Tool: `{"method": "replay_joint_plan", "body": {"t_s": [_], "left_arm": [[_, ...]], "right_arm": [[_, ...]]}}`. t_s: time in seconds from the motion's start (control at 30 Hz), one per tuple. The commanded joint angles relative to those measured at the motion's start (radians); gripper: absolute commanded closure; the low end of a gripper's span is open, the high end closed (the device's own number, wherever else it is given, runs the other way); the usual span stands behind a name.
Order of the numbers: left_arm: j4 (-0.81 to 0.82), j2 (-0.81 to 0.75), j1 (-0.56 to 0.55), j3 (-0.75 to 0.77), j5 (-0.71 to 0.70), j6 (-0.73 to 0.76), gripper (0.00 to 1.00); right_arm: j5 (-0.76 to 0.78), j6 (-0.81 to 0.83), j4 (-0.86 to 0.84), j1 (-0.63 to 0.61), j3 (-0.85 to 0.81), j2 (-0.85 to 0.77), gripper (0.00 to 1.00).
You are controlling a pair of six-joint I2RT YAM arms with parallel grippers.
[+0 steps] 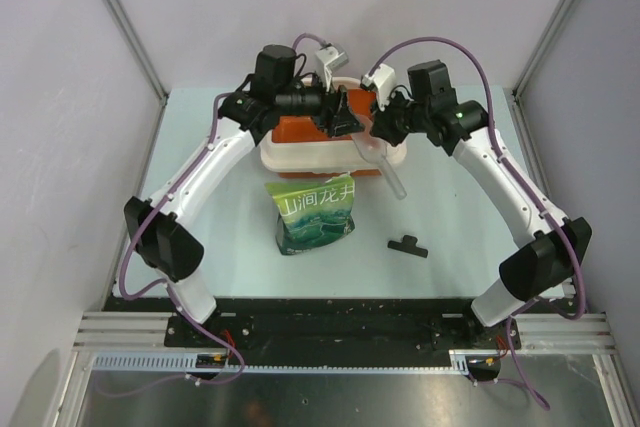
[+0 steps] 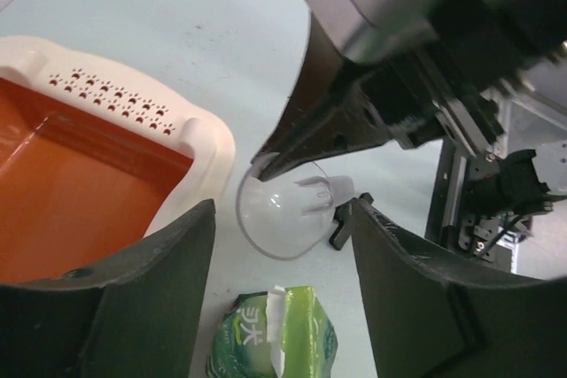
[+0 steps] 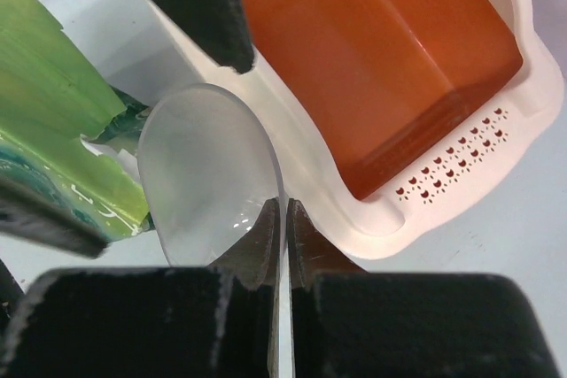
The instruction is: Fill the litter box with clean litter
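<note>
The litter box (image 1: 300, 158) sits at the back centre, orange inside with a cream rim (image 2: 209, 142) and a perforated end (image 3: 452, 158). Its orange floor is bare, and no clean litter shows in any view. My right gripper (image 3: 285, 206) is shut on the edge of a clear plastic scoop (image 3: 209, 174), holding it just beside the box's near rim (image 3: 354, 212). The scoop (image 2: 282, 219) looks empty. My left gripper (image 2: 282, 210) hangs open above the box's edge, with the scoop between its fingers (image 2: 151, 263). In the top view the left gripper (image 1: 340, 113) and right gripper (image 1: 378, 133) nearly meet.
A green pouch (image 1: 317, 212) with white characters stands in front of the box, its top torn open (image 2: 275, 334). It also shows in the right wrist view (image 3: 53, 112). A small black clip (image 1: 407, 245) lies on the table to the pouch's right.
</note>
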State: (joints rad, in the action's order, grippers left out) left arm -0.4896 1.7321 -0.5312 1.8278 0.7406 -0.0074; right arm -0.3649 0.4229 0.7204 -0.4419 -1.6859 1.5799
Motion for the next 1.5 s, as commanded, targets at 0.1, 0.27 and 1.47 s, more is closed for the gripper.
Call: {"method": "replay_joint_plan", "body": {"t_s": [0.1, 0.27, 1.47], "left_arm": [[0.009, 0.004, -0.01, 0.024, -0.087, 0.037, 0.46], [0.009, 0.001, -0.012, -0.015, -0.064, 0.043, 0.7], [0.155, 0.032, 0.089, -0.124, 0.014, -0.301, 1.0]], "right_arm": [[0.032, 0.045, -0.015, -0.043, -0.046, -0.049, 1.0], [0.038, 0.045, -0.021, -0.046, -0.035, -0.066, 1.0], [0.145, 0.096, -0.187, -0.027, 0.428, -0.284, 0.21]]}}
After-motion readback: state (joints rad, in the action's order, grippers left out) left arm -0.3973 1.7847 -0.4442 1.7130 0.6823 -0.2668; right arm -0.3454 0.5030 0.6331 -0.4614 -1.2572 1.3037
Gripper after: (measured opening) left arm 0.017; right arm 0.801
